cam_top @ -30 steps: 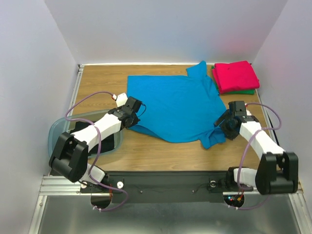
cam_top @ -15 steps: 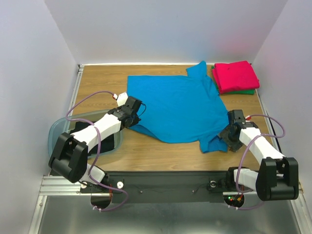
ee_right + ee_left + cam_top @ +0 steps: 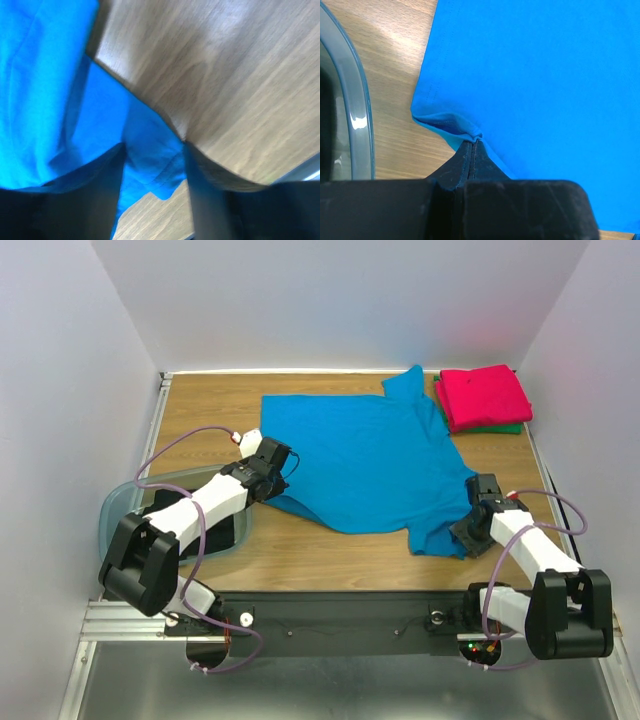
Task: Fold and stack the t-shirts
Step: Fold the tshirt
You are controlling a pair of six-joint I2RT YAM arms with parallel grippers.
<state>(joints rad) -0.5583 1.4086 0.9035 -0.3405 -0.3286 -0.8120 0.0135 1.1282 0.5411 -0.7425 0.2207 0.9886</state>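
From above, the bright blue t-shirt (image 3: 365, 455) lies spread across the table's middle, with the left gripper (image 3: 281, 464) at its left edge and the right gripper (image 3: 462, 533) at its near right corner. A folded red-pink t-shirt (image 3: 483, 395) rests on a green t-shirt (image 3: 508, 428) at the far right. In the left wrist view, the jaws are pressed together, pinching the blue hem. In the right wrist view, the 2 fingers (image 3: 107, 175) stand apart with blue cloth between them.

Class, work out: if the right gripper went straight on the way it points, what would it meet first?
The blue shirt: its crumpled corner lies between the open jaws of the right gripper, bare table beyond. Whether they touch is unclear.
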